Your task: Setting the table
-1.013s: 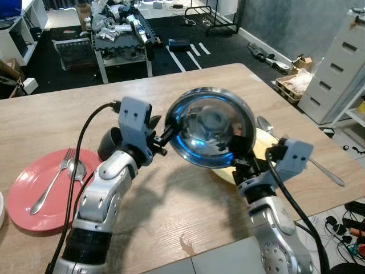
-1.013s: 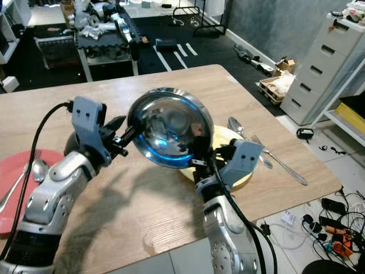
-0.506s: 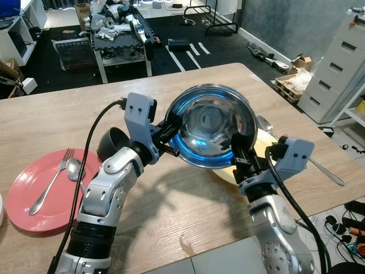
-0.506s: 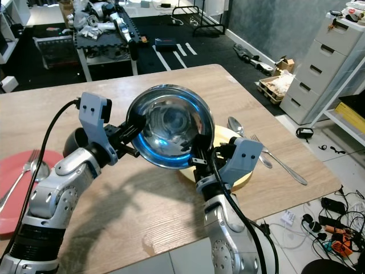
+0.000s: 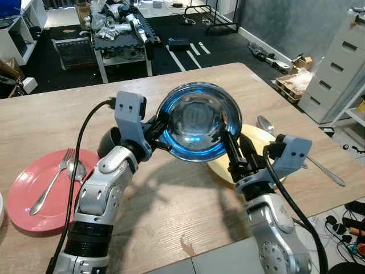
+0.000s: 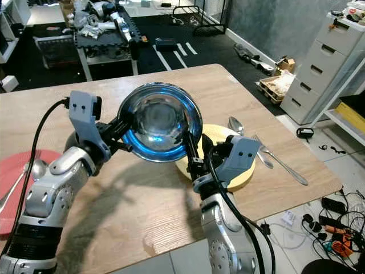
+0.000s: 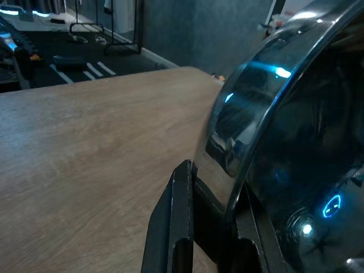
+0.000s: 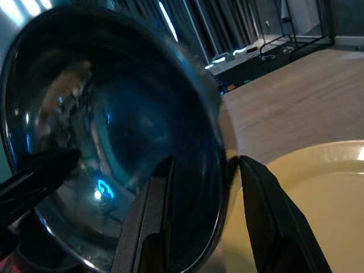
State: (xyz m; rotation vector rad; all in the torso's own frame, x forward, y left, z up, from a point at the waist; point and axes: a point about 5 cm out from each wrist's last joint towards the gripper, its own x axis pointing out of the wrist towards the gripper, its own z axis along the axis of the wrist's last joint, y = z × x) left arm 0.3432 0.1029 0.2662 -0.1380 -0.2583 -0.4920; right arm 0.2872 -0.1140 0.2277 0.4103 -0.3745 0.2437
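Left eye view, bowl: you have one steel bowl (image 5: 199,121) held up above the wooden counter (image 5: 51,123), tilted so its shiny inside faces you.
Left eye view, left hand: your left hand (image 5: 158,129) is clamped on the bowl's left rim.
Left eye view, right hand: your right hand (image 5: 230,149) is open around the lower right rim, one finger inside the bowl, one outside.
Left eye view, plates: you see two, a yellow plate (image 5: 256,137) on the counter behind the bowl and your right arm, partly covered by both, and a pink plate (image 5: 25,182) well apart at your left.
Left eye view, cutlery: one fork (image 5: 52,180) and one spoon (image 5: 75,168) lie on the pink plate; just right of the yellow plate lie a second spoon (image 5: 266,124) and a second fork (image 5: 326,170).
Left eye view, dark round thing: one dark cup or bowl (image 5: 108,141) stands on the counter behind your left wrist; you cannot tell which.
Right eye view, surroundings: a cluttered rack (image 6: 102,25) stands on the dark floor beyond the counter, one white drawer cabinet (image 6: 325,60) at the right.
Left wrist view: two black fingers (image 7: 181,227) straddle the bowl's rim, bare counter beyond.
Right wrist view: two fingers (image 8: 149,222) stand apart on either side of the rim, the yellow plate close below.
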